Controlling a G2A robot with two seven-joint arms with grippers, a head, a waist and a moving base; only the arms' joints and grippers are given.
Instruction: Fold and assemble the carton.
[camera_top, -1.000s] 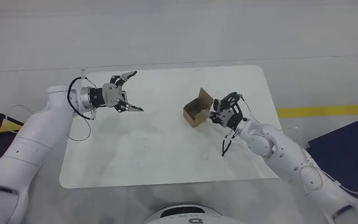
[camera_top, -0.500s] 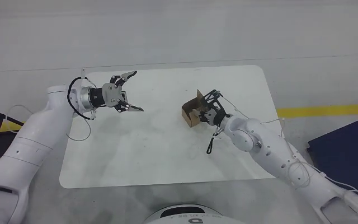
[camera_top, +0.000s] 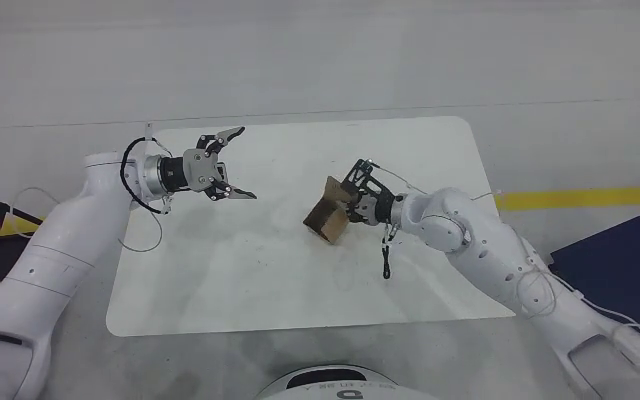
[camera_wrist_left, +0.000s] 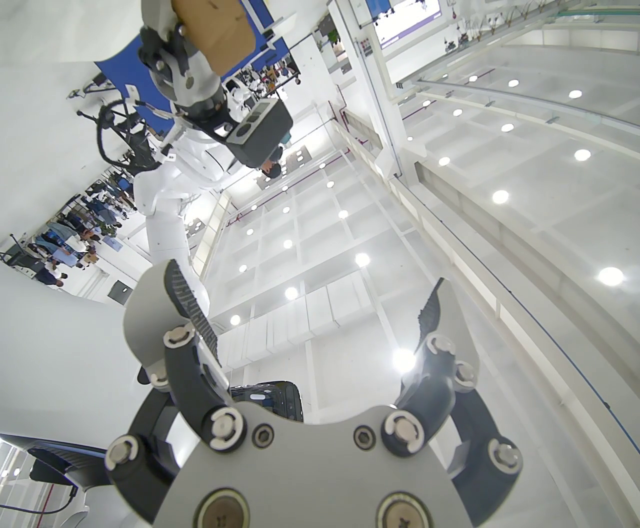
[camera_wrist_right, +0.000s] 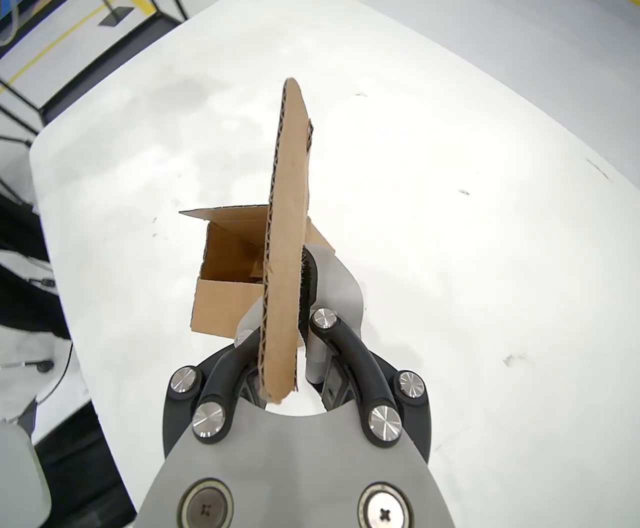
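Jaws on your right arm are clamped on one flap (camera_wrist_right: 286, 225) of the carton (camera_top: 327, 210). The flap stands on edge between the two pads, and its corrugated rim faces the wrist camera. Below the flap, the brown carton sits with its mouth open and a second flap folded outward on the far side. You find the carton near the middle of the table (camera_top: 290, 285), a little toward your right arm's side and tilted. You cannot tell whether its base touches the white surface or hangs just above it. Jaws on your left arm are spread wide, with the ribbed pads facing each other across a broad gap. That arm hovers over the left part of the table near the far edge, well apart from the carton.
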